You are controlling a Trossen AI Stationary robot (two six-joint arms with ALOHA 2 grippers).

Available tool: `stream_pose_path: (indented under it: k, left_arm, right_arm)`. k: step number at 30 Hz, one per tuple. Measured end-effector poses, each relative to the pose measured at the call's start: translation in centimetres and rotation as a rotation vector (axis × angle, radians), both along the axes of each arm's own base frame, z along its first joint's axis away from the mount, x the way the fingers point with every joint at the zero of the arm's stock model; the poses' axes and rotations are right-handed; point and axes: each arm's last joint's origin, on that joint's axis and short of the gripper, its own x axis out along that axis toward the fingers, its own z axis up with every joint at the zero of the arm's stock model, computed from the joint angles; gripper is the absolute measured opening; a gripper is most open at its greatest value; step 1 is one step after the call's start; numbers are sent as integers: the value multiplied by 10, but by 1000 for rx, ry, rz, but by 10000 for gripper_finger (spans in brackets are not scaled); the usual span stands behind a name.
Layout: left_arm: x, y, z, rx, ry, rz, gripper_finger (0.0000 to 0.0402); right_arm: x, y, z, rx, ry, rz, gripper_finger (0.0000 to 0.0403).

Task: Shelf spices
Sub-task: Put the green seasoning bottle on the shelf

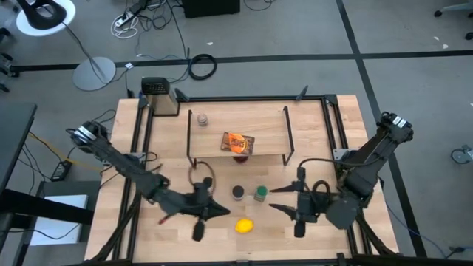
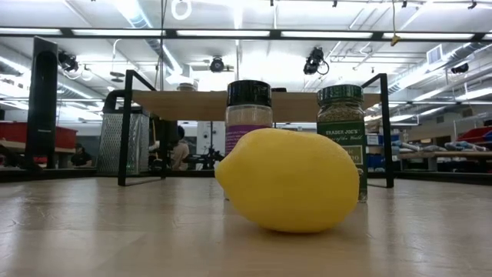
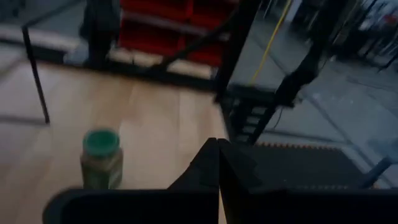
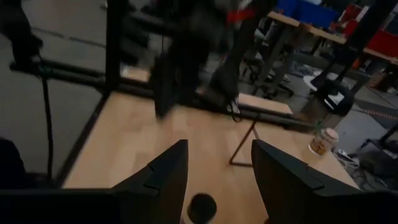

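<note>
The shelf (image 1: 238, 131) stands at the bench's back edge with the beige jar (image 1: 202, 117) and orange packet (image 1: 237, 142) on top. The purple jar (image 1: 238, 193) and green jar (image 1: 260, 193) stand in front of it, beside a lemon (image 1: 244, 225). The left gripper (image 1: 224, 211) is squeezed shut and empty near the front edge; the right gripper (image 1: 272, 199) has its fingers apart, holding nothing.

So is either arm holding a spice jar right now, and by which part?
Neither. The left gripper has its jaws shut on nothing, to the left of the purple jar. The right gripper has its jaws open and empty above and to the right of the green jar.
</note>
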Motion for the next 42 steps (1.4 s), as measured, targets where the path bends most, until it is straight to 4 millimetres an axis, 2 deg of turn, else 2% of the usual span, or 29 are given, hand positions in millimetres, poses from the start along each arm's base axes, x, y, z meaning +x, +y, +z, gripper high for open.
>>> stream_pose_path:
  k: [4, 7, 11, 16, 20, 25, 29, 34, 37, 42]
  left_arm:
    - [-29, 0, 32, 49, -100, -1, 3]
    - [-51, 3, 48, 89, -127, 36, 3]
    - [-78, 5, 59, 122, -124, 104, 3]
    - [-103, -4, 69, 102, -164, 126, 3]
    - [-117, -14, 76, 98, -216, 112, 3]
    - [-130, -22, 79, 116, -233, 127, 3]
    - [-137, -24, 78, 128, -230, 162, 3]
    - [-141, -26, 78, 129, -229, 167, 3]
    - [-141, -27, 78, 128, -229, 165, 3]
    - [-142, -26, 78, 131, -228, 175, 3]
  right_arm:
    - [10, -12, -14, -29, 39, -25, 175]
    - [19, -23, -20, 6, 57, -39, 178]
    - [29, -34, -41, 114, 138, -3, 187]
    - [31, -44, -67, 172, 188, -65, 215]
    - [30, -45, -73, 181, 185, -97, 250]
    - [31, -44, -77, 208, 184, -123, 293]
    - [34, -40, -102, 172, 261, -135, 313]
    - [48, -45, -128, 159, 349, -158, 325]
    - [55, -51, -134, 228, 383, -162, 327]
    - [55, -60, -139, 328, 450, -213, 323]
